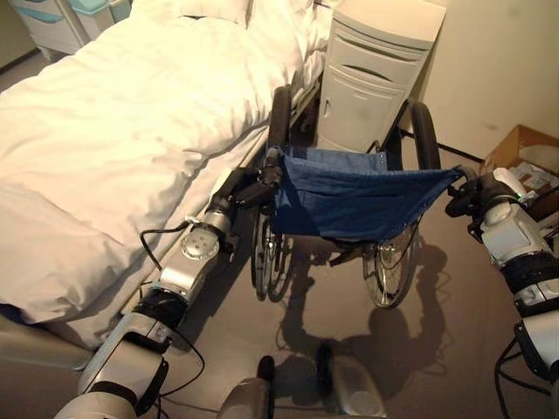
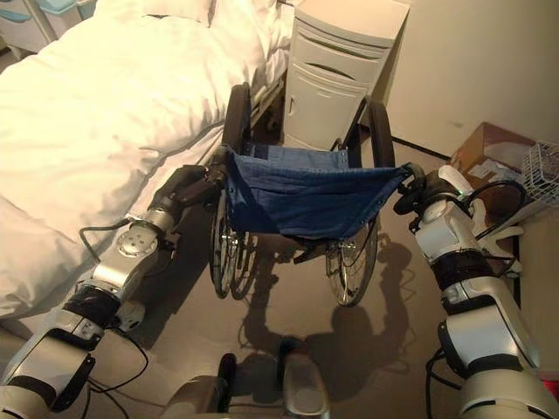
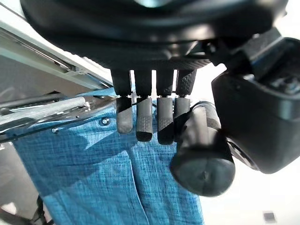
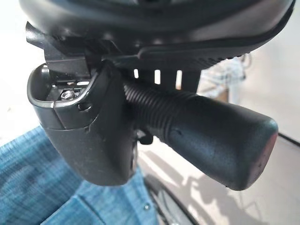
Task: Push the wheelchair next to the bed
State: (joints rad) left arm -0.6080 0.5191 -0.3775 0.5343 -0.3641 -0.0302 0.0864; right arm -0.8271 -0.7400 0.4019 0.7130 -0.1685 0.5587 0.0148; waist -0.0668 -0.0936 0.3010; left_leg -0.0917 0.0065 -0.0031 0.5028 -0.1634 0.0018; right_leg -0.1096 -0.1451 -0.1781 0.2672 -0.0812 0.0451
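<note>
The wheelchair [image 1: 349,196], with a blue cloth backrest and large black wheels, stands beside the bed [image 1: 113,131], its left wheel close to the bed's edge and its front towards a bedside cabinet. My left hand [image 1: 249,186] is at the left push handle; in the left wrist view its fingers [image 3: 145,119] curl over the black grip [image 3: 201,154]. My right hand [image 1: 476,199] holds the right push handle. In the right wrist view the ribbed black grip [image 4: 211,131] sits between the thumb [image 4: 89,136] and the curled fingers behind it.
A cream bedside cabinet [image 1: 371,78] stands right in front of the wheelchair against the wall. A cardboard box [image 1: 524,157] and a wire basket [image 2: 541,170] lie to the right. Pale drawers [image 1: 52,17] stand beyond the bed. Bare floor lies behind the wheelchair.
</note>
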